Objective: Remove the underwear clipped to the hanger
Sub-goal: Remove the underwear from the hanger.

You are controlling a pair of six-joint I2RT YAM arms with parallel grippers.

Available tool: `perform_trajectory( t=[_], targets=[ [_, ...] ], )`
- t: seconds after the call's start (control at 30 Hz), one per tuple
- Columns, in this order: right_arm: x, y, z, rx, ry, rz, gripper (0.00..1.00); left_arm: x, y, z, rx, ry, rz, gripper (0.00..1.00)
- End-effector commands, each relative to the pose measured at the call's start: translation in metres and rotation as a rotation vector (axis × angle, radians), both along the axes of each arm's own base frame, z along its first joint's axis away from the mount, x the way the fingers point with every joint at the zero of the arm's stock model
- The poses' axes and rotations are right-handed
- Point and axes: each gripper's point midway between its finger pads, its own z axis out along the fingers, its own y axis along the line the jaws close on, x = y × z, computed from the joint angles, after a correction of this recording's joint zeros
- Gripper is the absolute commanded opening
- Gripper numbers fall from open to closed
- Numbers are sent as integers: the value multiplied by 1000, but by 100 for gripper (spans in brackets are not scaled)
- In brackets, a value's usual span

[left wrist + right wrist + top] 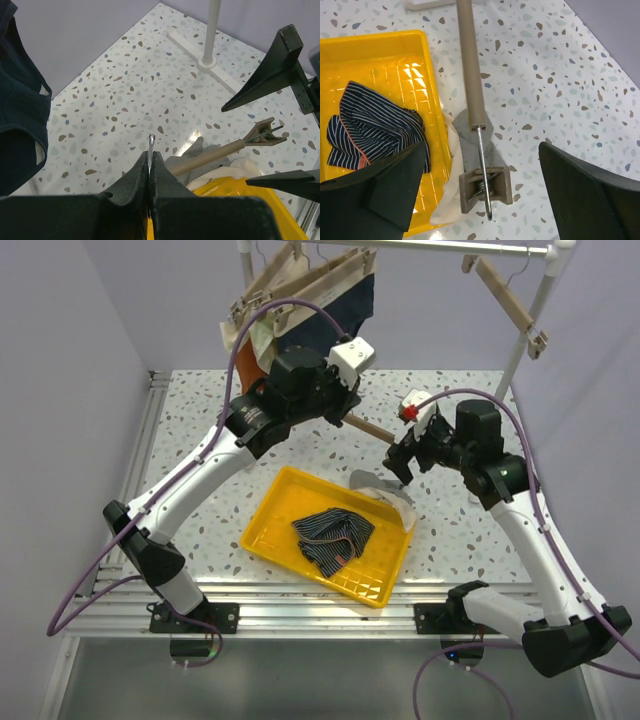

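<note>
My left gripper (pixel 340 402) (pixel 150 150) is shut on the metal hook of a wooden hanger (pixel 371 428) (pixel 215 152). The hanger's bar reaches toward my right gripper (pixel 405 465) (pixel 487 200). That gripper is open, with its fingers (pixel 385 180) on either side of the hanger's end clip (pixel 485 187) and not touching it. A grey-white underwear (pixel 385 495) (pixel 465 132) lies under that clip, draped over the rim of the yellow tray (pixel 262 530) (pixel 370 50). A striped navy underwear (pixel 333 535) (pixel 375 125) is in the tray. A solid navy one (pixel 330 315) (pixel 20 115), an orange-red one (pixel 248 365) and a cream one (pixel 262 335) hang clipped on the rack's hangers.
The white rack's pole (pixel 530 325) and its foot (pixel 207 62) stand at the back of the speckled table. An empty wooden hanger (pixel 510 300) hangs at the rack's right end. Purple cables loop over both arms.
</note>
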Motion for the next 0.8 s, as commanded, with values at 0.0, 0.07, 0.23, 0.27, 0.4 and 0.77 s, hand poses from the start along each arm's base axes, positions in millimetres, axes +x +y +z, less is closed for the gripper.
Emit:
perform_trajectory(
  t=[0.0,0.07,0.23,0.27,0.4,0.77],
  targets=[
    [-13,8,39,-17,-176,163,98,3,6,27,-92,-11,41,0],
    [-20,11,48,-41,-240,231,99,2,6,25,-93,9,42,0],
    [-16,9,80,13,-328,210,99,-3,7,18,-113,64,58,0],
    [-12,7,89,27,-353,192,99,-3,8,17,-116,73,62,0],
    [0,-1,108,75,-334,137,99,-10,9,22,-170,96,59,0],
    [-122,47,125,398,-80,763,96,-3,16,15,-388,245,144,0]
  ],
)
